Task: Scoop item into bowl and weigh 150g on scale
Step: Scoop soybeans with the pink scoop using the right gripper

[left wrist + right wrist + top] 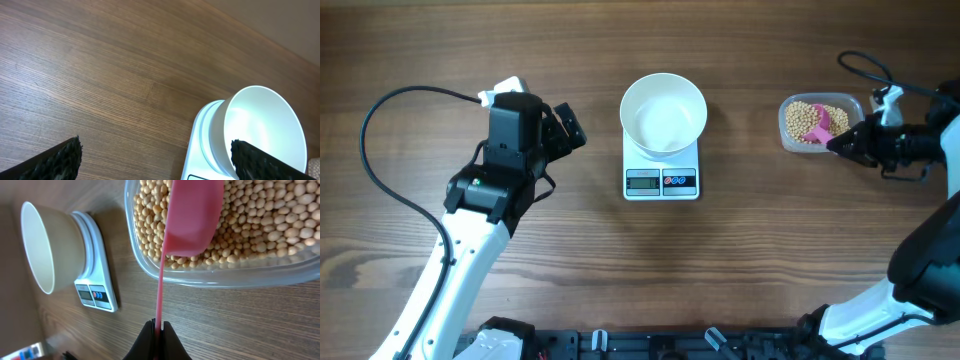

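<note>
Pink scoop [192,215], we note, sits in the soybean container [225,277], its handle pinched by the right gripper [158,328]; the left gripper [560,130] hangs wide apart, empty, beside the bowl [663,113] on the scale [661,181].

Empty white bowl [663,113] (atop scale [661,182])

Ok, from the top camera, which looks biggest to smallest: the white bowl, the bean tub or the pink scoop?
1. white round bowl
2. clear plastic tub of beans
3. pink plastic scoop
</note>
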